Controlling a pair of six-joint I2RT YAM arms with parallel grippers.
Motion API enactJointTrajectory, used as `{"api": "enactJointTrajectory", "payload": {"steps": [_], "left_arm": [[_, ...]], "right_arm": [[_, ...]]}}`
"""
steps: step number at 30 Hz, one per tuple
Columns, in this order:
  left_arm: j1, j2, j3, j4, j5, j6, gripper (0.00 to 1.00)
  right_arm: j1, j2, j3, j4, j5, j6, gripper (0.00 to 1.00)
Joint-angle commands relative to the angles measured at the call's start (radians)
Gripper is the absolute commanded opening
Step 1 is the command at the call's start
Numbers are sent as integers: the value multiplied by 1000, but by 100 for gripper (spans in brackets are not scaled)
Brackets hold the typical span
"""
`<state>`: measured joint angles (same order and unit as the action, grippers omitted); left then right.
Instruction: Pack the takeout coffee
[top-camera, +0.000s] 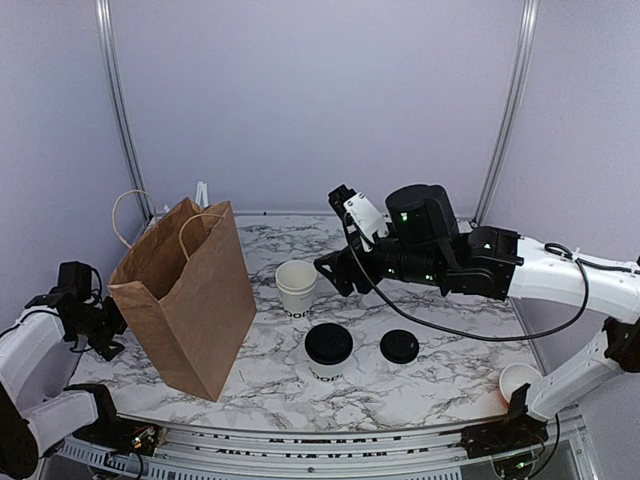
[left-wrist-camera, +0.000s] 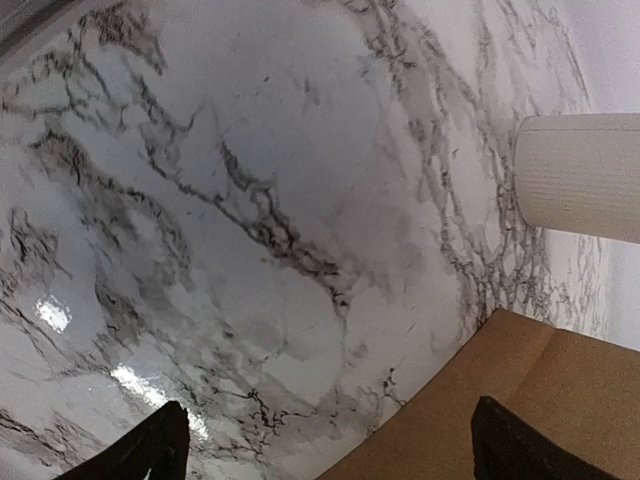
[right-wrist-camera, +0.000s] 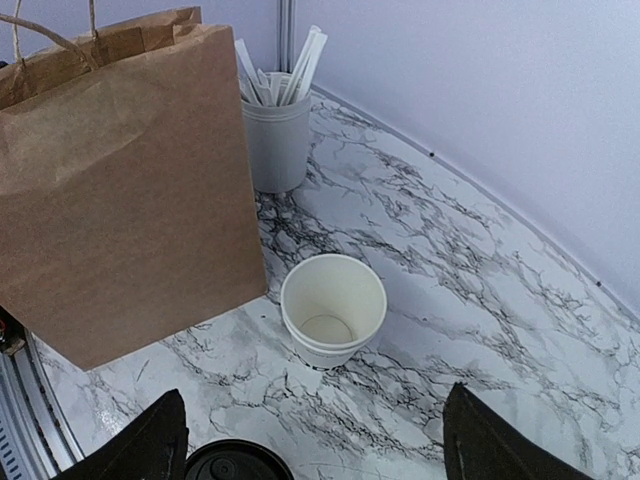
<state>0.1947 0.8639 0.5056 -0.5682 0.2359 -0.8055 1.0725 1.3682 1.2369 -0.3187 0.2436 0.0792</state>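
Observation:
The takeout coffee (top-camera: 328, 350), a white cup with a black lid, stands upright on the marble table in front of the middle. Only the edge of its lid (right-wrist-camera: 238, 462) shows at the bottom of the right wrist view. My right gripper (top-camera: 335, 270) (right-wrist-camera: 320, 450) hangs open above the table, just behind the coffee and next to the stack of lidless white cups (top-camera: 296, 287) (right-wrist-camera: 333, 308), with nothing between its fingers. A brown paper bag (top-camera: 185, 295) (right-wrist-camera: 120, 190) stands open at the left. To the left of the bag and low over the table, my left gripper (top-camera: 95, 325) (left-wrist-camera: 330, 455) is open and empty, and the bag's bottom corner (left-wrist-camera: 520, 400) lies by it.
A loose black lid (top-camera: 399, 346) lies right of the coffee. A grey holder with white sticks (right-wrist-camera: 277, 140) (left-wrist-camera: 580, 175) stands behind the bag. Another white cup (top-camera: 518, 380) sits at the near right corner, by the right arm's base. Walls close the back and sides.

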Motion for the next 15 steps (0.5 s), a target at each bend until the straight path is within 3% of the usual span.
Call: {"api": "enactJointTrajectory", "payload": {"steps": [1, 15], "left_arm": [[-69, -38, -106, 118, 29, -111, 99], [-406, -60, -238, 201, -150, -390, 99]], "right_arm": [[-5, -11, -3, 7, 20, 18, 85], [-5, 10, -3, -23, 26, 48, 85]]}}
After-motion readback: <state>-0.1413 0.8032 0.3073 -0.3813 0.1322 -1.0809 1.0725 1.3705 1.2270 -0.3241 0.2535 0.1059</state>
